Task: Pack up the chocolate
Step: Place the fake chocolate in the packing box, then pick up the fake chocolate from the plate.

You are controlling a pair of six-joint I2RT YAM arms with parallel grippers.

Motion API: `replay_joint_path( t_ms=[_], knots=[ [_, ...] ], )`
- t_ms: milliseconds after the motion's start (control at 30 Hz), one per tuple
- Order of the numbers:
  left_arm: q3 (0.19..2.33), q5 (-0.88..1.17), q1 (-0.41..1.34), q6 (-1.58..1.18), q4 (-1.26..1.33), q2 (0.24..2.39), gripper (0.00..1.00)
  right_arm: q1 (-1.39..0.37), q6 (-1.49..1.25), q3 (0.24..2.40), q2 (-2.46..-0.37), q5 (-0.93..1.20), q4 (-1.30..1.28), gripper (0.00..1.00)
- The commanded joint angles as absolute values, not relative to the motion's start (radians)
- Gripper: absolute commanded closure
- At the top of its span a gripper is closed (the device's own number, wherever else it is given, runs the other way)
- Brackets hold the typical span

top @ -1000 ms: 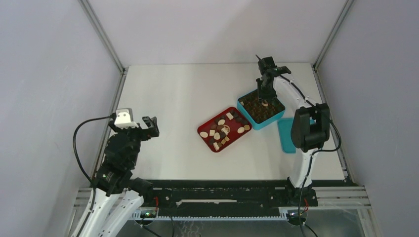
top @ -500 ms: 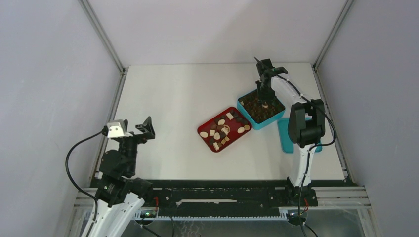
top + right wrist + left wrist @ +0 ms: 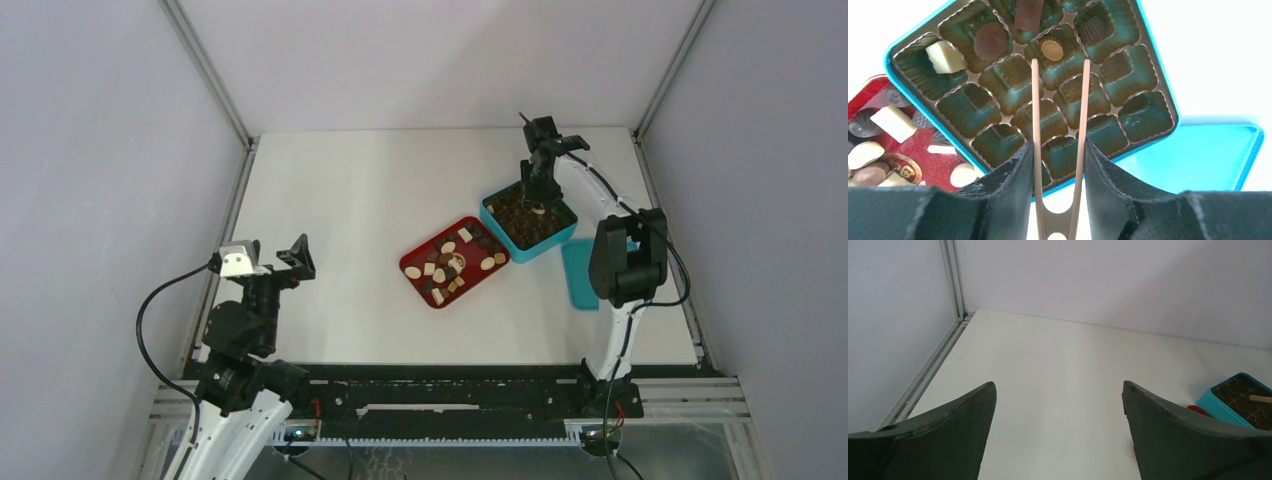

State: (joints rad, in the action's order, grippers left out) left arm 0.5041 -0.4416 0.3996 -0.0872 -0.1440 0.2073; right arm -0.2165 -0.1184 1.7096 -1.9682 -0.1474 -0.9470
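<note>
Several chocolate pieces (image 3: pixel 945 56) in teal box (image 3: pixel 1143 117): distinct only right-wrist view.

one red tray (image 3: pixel 418 287), crowded with chocolate pieces (image 3: pixel 413 272) too small for a sure count. one teal box (image 3: pixel 548 246), with at least four pieces inside: one white piece (image 3: pixel 944 56), one dark round piece (image 3: pixel 990 41), one dark block (image 3: pixel 1028 12), one gold-rimmed cup (image 3: pixel 1051 48). one teal lid (image 3: pixel 575 275). one pair of tongs (image 3: pixel 1035 100). two arms: left arm (image 3: pixel 238 335), right arm (image 3: pixel 622 262). two grippers: left gripper (image 3: pixel 1058 387), right gripper (image 3: pixel 1057 145).

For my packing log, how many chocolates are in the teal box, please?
5, in the wrist view's top cells: white block, dark disc, brown bar, gold-rimmed round, ribbed dark square; more may be cropped.
</note>
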Motion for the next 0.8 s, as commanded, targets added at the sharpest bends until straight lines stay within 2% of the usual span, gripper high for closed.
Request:
replay_joint_path(
  t_ms=[0, 400, 767],
  knots=[
    [0.509, -0.437, 0.390, -0.081, -0.121, 0.218, 0.00, -0.228, -0.118, 1.689, -1.839, -0.143, -0.921, 0.54],
    [0.522, -0.424, 0.385, -0.097, -0.138, 0.254, 0.00, -0.360, -0.107, 1.510, -1.649, -0.057, -0.913, 0.56],
    [0.528, -0.416, 0.382, -0.098, -0.149, 0.265, 0.00, -0.497, -0.091, 1.460, -1.637, 0.092, -0.913, 0.57]
  ],
)
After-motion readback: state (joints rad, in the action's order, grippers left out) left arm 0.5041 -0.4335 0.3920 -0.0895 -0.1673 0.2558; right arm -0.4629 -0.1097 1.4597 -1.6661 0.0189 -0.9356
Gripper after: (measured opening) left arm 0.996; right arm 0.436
